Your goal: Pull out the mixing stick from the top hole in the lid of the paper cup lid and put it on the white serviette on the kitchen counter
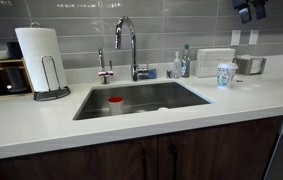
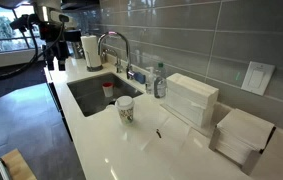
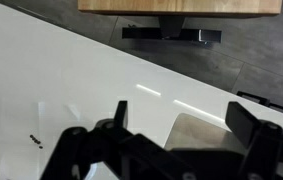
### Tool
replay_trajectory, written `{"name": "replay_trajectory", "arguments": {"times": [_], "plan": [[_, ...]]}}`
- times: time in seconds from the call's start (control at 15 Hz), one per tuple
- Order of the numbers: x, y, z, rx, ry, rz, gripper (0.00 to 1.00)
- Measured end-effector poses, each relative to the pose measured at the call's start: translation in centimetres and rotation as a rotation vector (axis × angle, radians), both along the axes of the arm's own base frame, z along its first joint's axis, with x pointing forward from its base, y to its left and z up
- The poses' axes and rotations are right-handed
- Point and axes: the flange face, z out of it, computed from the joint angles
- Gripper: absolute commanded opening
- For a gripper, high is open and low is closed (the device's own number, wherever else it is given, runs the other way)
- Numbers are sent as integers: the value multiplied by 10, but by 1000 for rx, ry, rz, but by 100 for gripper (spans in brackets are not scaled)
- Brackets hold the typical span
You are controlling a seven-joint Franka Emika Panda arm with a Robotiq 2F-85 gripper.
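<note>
The paper cup (image 1: 226,75) with a blue-green pattern and a white lid (image 1: 226,65) stands upright on the white kitchen counter (image 1: 41,120), to the right of the sink. It also shows in an exterior view (image 2: 125,110). No mixing stick shows in the lid. A small dark thin thing (image 2: 159,131) lies on the counter beyond the cup; I cannot tell if it is the stick. My gripper (image 1: 249,8) hangs high above the counter. In the wrist view the gripper (image 3: 181,120) is open and empty over the counter and a corner of the sink.
A steel sink (image 1: 141,98) holds a red-topped container (image 1: 115,103). A faucet (image 1: 131,45) and bottles stand behind it, and a paper towel roll (image 1: 41,60) at the left. White napkin stacks (image 2: 191,100) stand by the wall. The counter's front edge (image 3: 181,75) is near.
</note>
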Motion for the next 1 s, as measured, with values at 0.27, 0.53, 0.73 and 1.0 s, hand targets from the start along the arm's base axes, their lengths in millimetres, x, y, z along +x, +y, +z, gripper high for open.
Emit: {"name": "replay_trajectory", "arguments": {"times": [0.27,0.53,0.73,1.0], "plan": [[0,0,0,0,0,0,100],[0,0,0,0,0,0,100],[2,-1,1,0,-12,0,100],[14,-27,10,21,-75,-16,100]]}}
